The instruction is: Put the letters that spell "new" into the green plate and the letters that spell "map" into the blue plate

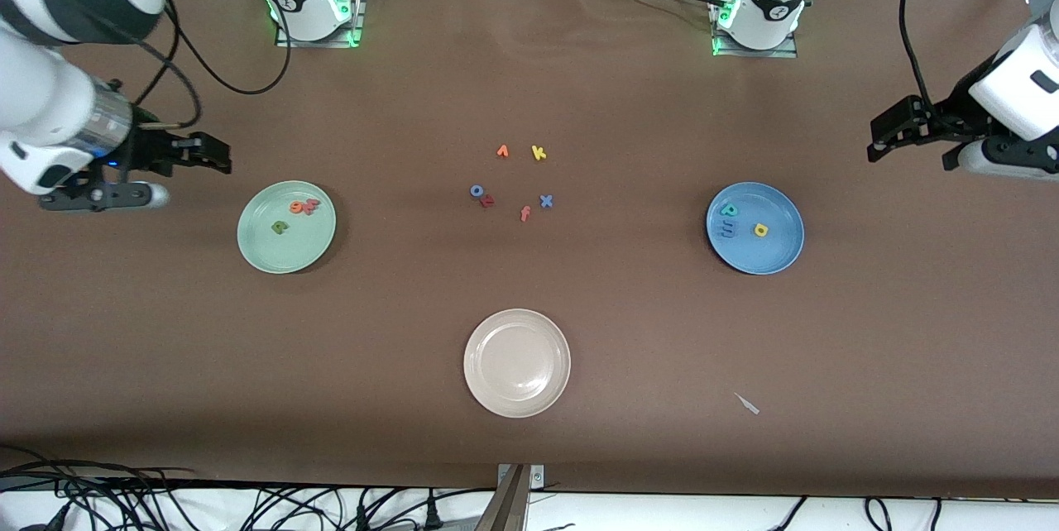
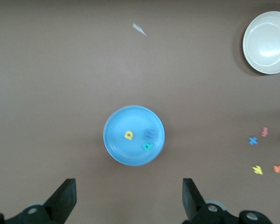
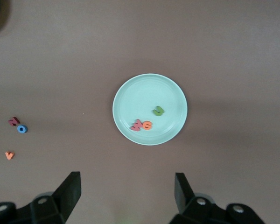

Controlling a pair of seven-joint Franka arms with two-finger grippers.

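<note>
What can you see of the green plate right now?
The green plate is round, shallow, pale mint and glossy, and lies flat on the brown table toward the right arm's end. In it lie a green letter and, touching each other, an orange letter and a pinkish-red letter. No gripper touches it.

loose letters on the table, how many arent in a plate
6, clustered mid-table: orange letter, yellow k, blue o, dark red letter, salmon f, blue x. None seem hidden.
</note>
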